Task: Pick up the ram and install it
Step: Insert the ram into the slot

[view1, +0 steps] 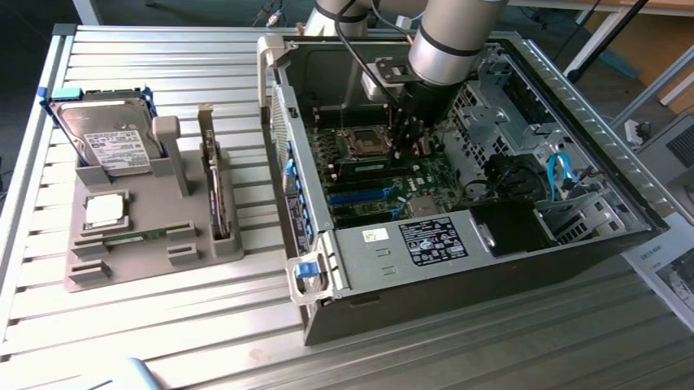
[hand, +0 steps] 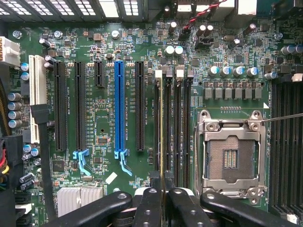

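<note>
Exterior view, starting at its left: a grey holder (view1: 130, 260) sits on a table of shiny metal slats (view1: 162, 73). In the holder, a hard drive (view1: 109, 142) with a white label leans at the back. A square silver processor chip (view1: 104, 210) lies flat in front of it.

On the exterior view's right of the holder stands the open computer case (view1: 325, 284). Inside the case lie the green motherboard (view1: 418, 183) and a grey power supply box (view1: 434, 241) with a label. The robot arm (view1: 450, 41) reaches down into the case, and the gripper (view1: 405, 145) hangs low over the board.

At the far edge, on the exterior view's right, a printed sheet (view1: 667, 272) lies on the table.

The wrist view looks straight down at the board and shows more. There are long black card slots (hand: 60, 106), one blue slot (hand: 118, 109) and an empty processor socket (hand: 230, 158).

The gripper (hand: 161, 189) has its two fingers (hand: 150, 203) pinched close on the ram (hand: 161, 127). The ram shows only its thin edge. It lines up along a memory slot, between the card slots and the socket. It is not clear whether the ram is pushed all the way in.
</note>
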Robot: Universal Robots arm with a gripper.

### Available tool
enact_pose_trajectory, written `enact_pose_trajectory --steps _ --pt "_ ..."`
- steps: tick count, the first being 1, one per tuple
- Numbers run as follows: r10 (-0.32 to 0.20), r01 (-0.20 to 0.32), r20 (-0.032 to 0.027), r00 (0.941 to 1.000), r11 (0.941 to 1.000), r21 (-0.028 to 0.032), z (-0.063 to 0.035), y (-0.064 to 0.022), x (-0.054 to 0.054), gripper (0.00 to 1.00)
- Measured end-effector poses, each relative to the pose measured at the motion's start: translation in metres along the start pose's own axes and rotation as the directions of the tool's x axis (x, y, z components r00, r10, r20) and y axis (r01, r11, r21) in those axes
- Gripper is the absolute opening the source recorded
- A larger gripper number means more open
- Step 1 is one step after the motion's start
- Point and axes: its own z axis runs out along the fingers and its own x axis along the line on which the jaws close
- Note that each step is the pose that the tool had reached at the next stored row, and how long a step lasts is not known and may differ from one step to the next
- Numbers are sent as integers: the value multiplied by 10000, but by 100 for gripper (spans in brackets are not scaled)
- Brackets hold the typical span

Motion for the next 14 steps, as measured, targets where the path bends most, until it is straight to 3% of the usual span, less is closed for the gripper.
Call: enact_pose_trajectory --steps 14 --pt "0 0 -2 10000 10000 -1 13 7 3 12"
